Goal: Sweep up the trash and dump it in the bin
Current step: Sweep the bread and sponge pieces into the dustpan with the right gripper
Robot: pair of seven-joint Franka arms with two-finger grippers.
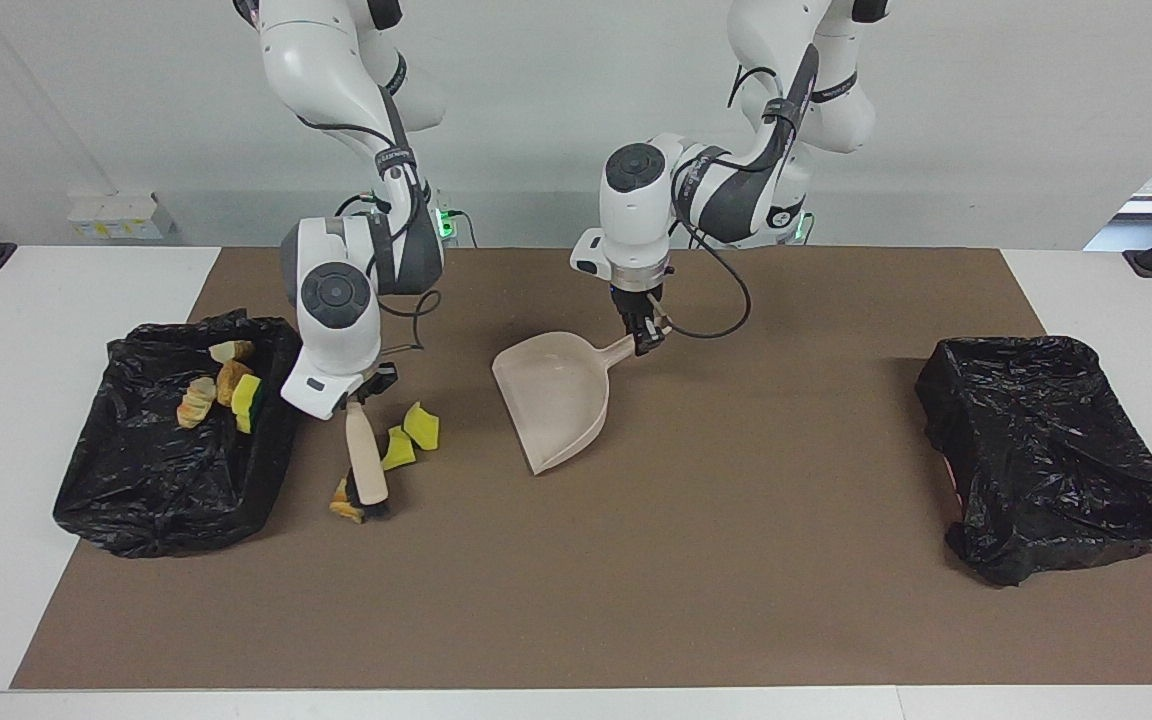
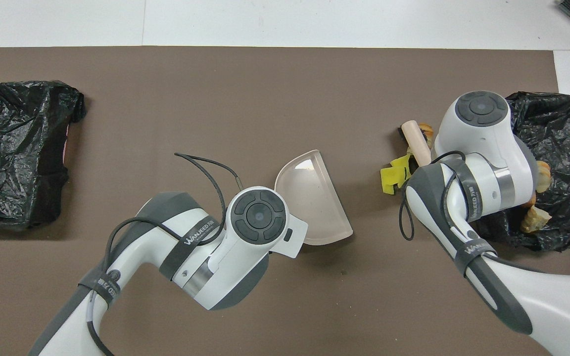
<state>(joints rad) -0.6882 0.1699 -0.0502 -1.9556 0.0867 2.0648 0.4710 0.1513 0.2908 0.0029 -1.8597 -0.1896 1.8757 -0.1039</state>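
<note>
Trash [image 1: 406, 437] lies beside brush [image 1: 367, 462] held by right fingers [image 1: 361, 397].

Seven bits of trash in play. Four chunks [image 1: 219, 383] sit in the black-lined bin [image 1: 136, 480] at the right arm's end, one green-backed. Two yellow sponge pieces [image 1: 410, 435] lie on the brown mat beside it; a golden-brown bit [image 1: 344, 505] touches the brush head [image 1: 373, 510].

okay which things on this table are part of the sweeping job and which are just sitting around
In the job: brush in right gripper; dustpan in left gripper; trash chunks; black-lined bin holding chunks.

Lying about: second black-lined bin, brown mat.
</note>
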